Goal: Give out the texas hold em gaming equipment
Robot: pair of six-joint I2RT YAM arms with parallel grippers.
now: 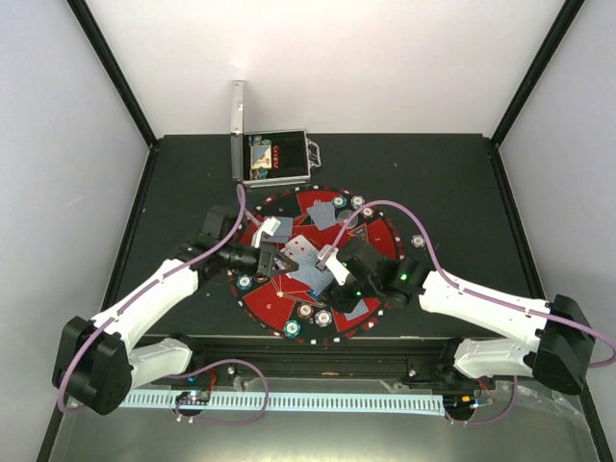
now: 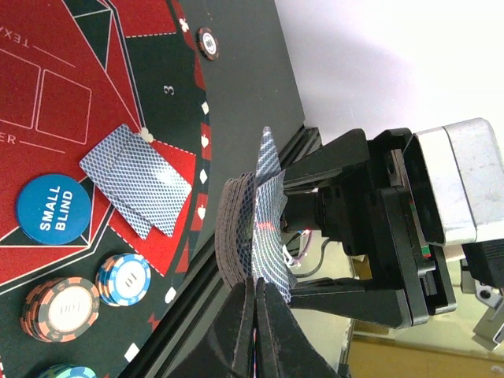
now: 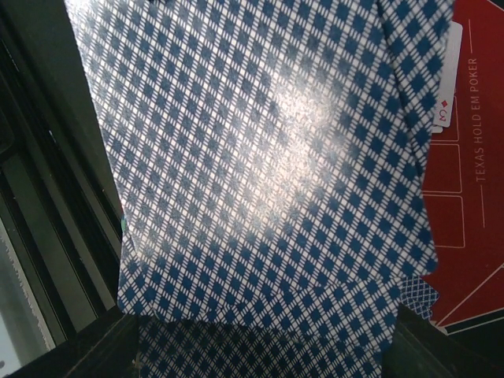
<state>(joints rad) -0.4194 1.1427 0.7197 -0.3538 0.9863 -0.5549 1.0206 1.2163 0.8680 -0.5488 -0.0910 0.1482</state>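
Writing on mat: the round red-and-black mat (image 3: 472,236) reads "TEXAS HOLD EM POKER" in white along its red field. In the left wrist view it also shows a white "3" and small white suit marks on the black rim.
Writing on disc: a flat blue disc (image 2: 53,209) lying on the mat reads "SMALL BLIND" in white.
Case label: the open silver case (image 1: 274,159) sits on the table (image 1: 433,173) beyond the mat. It holds something red with print too small to read.
Right gripper: the right gripper (image 2: 287,232) is clamped on the deck (image 2: 240,228) and holds it on edge above the mat's near rim. The cards are slightly fanned and bowed.
Left gripper: the left gripper (image 2: 253,295) is fully closed, its two black fingers pressed together with the tips right at the deck's lower edge. Whether they pinch a card cannot be told.
Blocked view: the deck's blue diamond-lattice backs fill almost the whole right wrist view. A strip of mat and one face-up card corner with a red diamond show beside them.
Dealt cards: two overlapping cards (image 2: 142,177) lie face down on the mat, near the disc.
Chips: a brown-red and white stack (image 2: 61,309) sits just beside a blue-and-white stack (image 2: 124,278). A single chip (image 2: 208,41) lies at the mat's far rim.
Surfaces: the cards are glossy, the chip edges striped, the table matt and dark.
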